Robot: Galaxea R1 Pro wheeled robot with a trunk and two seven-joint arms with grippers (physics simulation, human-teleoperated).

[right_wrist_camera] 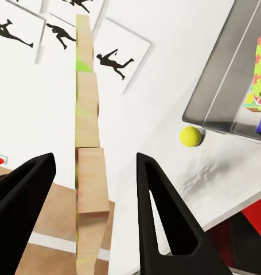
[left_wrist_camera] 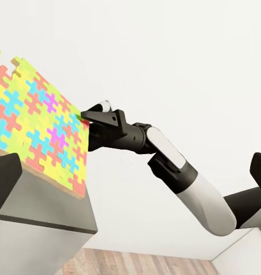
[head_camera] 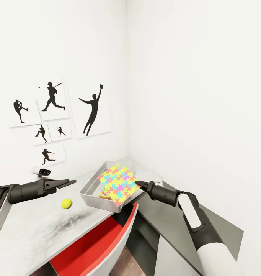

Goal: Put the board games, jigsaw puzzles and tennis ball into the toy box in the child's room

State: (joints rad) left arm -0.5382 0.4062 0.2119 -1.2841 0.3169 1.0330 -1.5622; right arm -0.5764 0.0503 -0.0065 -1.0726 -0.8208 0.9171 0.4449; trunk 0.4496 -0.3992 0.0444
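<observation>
The right gripper (head_camera: 137,183) sits at the right-hand edge of a jigsaw puzzle (head_camera: 119,183), its jaws clamped on that thin square, which the right wrist view shows edge-on between the fingers (right_wrist_camera: 164,212). The puzzle hangs tilted over the toy box (head_camera: 93,191), its low side over the tray and its high side toward the far corner. Something red and yellow peeks out beneath it, too hidden to name. The tennis ball (head_camera: 66,203) waits on the table (head_camera: 27,234), just left of the toy box. The left gripper (head_camera: 69,183) hovers above the ball with jaws apart, holding nothing. The danger here: let go with the square this steep and it could prop on the tray's rim or slide off the near edge. And a careless left-arm sweep might send that ball rolling off the table.
</observation>
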